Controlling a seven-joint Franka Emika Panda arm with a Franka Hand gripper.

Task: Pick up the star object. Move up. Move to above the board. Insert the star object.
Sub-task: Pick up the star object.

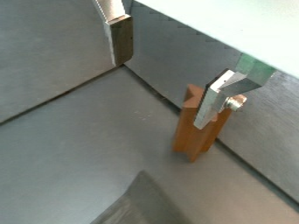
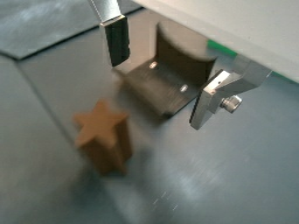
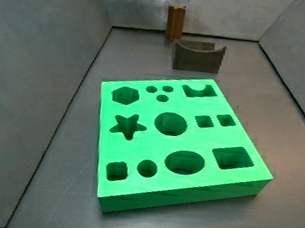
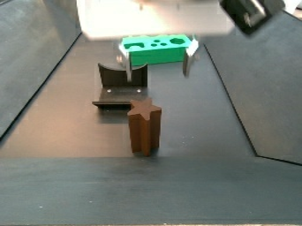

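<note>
Reading for any brand, label or lettering, I find none that I can make out on any surface in these views. The star object (image 4: 144,129) is a tall, slim peg of brown wood colour whose top face is a five-pointed star; in a wrist view (image 2: 103,133) that star outline shows clearly, with the sides running straight down from each point. It stands upright on the dark grey floor, free of any grip.

I take the fixture (image 4: 120,86) as my landmark: a dark L-shaped bracket on a base plate. In a side view the star object stands just beside the fixture, on the side away from the board (image 4: 157,48). In a side view from the far end, the peg (image 3: 176,22) shows behind the fixture (image 3: 197,56), near the back wall, with the board (image 3: 173,138) well apart on the fixture's other side. The board is a big bright green slab with a star cutout, a hexagon, circles, squares and ovals cut into its top.

My gripper (image 2: 163,72) hangs above the fixture and the peg, with its silver fingers (image 2: 216,94) spread wide and nothing between the pads. In a wrist view one finger plate (image 1: 219,98) overlaps the peg, but the peg stands well below the fingers.
</note>
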